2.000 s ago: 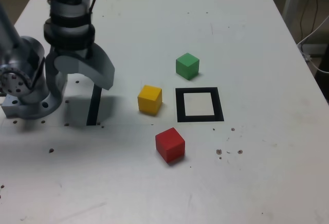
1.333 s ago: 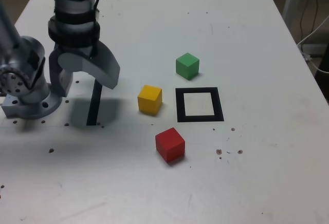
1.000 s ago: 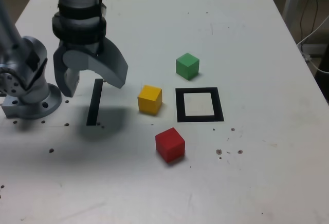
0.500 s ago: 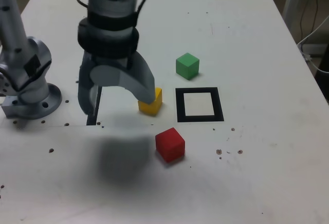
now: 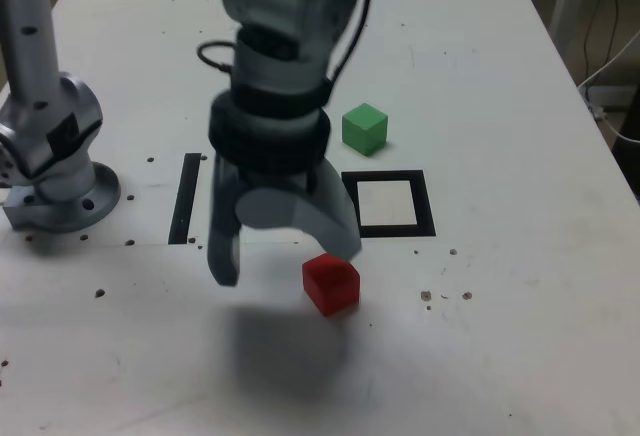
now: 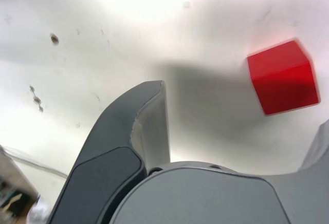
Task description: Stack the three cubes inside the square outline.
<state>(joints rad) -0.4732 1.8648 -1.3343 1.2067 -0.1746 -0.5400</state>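
Approach to the first pick, by the look of it; pincer (image 5: 280, 256) spread wide, empty, above the bench (image 5: 500, 356); red cube (image 5: 331, 283) just beside one finger, outside the gap; outline (image 5: 388, 203) beyond, unfilled; next: centre over red, descend, close.

No legible text, labels, brands, numbers or signs in either view.
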